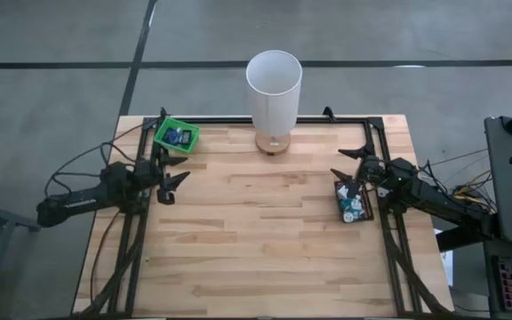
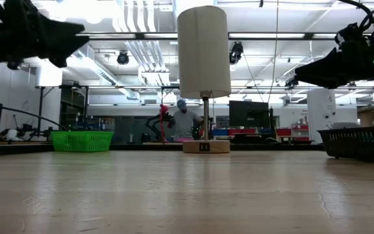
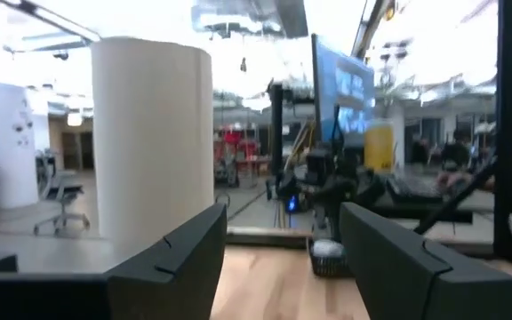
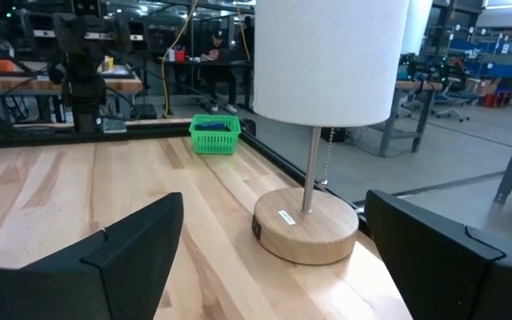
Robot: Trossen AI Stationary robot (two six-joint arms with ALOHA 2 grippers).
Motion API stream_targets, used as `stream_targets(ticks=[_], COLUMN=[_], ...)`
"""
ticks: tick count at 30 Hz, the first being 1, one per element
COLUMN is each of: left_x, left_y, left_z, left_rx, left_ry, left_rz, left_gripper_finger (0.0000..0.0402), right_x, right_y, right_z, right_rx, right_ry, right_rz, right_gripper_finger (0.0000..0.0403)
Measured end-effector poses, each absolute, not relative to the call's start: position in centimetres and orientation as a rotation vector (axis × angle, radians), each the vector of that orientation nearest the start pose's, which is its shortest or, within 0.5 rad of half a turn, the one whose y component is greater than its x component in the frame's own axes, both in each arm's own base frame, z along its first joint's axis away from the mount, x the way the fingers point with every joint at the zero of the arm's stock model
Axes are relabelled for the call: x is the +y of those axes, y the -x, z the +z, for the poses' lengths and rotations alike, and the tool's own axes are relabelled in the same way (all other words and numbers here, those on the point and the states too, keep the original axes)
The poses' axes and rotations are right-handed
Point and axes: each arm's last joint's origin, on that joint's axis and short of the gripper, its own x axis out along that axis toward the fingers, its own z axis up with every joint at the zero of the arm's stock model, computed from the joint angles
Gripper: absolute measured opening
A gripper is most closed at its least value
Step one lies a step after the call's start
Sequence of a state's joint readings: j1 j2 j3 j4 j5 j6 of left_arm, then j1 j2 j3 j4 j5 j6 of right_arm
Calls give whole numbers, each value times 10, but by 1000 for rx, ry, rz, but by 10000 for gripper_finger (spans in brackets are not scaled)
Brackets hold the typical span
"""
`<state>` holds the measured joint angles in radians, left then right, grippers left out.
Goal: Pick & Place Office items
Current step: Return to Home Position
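Note:
Small office items, white, teal and dark, lie in a black tray (image 1: 364,213) at the table's right edge. Blue pieces (image 1: 179,137) lie in a green tray (image 1: 165,132) at the far left corner. My left gripper (image 1: 183,169) hovers open above the table's left side, just near of the green tray, with nothing between its fingers (image 3: 185,258). My right gripper (image 1: 340,163) hovers open just beyond the black tray's far end, also with nothing in it (image 4: 274,213). Both point toward the table's middle, well above the wood.
A tall lamp with a white cylinder shade (image 1: 274,84) stands on a round wooden base (image 4: 307,227) at the middle of the far edge. A black frame (image 1: 238,121) runs round the tabletop. The wooden middle and near part (image 1: 256,249) lie bare. A person sits far behind the lamp (image 2: 186,122).

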<state>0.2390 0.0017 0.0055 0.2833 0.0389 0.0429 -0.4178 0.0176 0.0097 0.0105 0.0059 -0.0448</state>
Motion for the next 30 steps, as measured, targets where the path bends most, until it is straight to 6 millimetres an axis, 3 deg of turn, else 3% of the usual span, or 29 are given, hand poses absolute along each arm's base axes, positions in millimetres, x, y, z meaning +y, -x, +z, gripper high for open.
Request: stream_targets(ticks=[12, 30], left_x=[22, 23], left_y=[-96, -96], left_z=[181, 180], left_rx=[-149, -137], left_ry=[-84, -78], left_rz=[211, 211], left_gripper_finger=[225, 225], right_x=[-40, -40], right_y=[-90, -90], right_z=[166, 166], right_rx=[16, 16], right_ry=[43, 43], right_rz=[-420, -419], right_gripper_finger=[345, 346])
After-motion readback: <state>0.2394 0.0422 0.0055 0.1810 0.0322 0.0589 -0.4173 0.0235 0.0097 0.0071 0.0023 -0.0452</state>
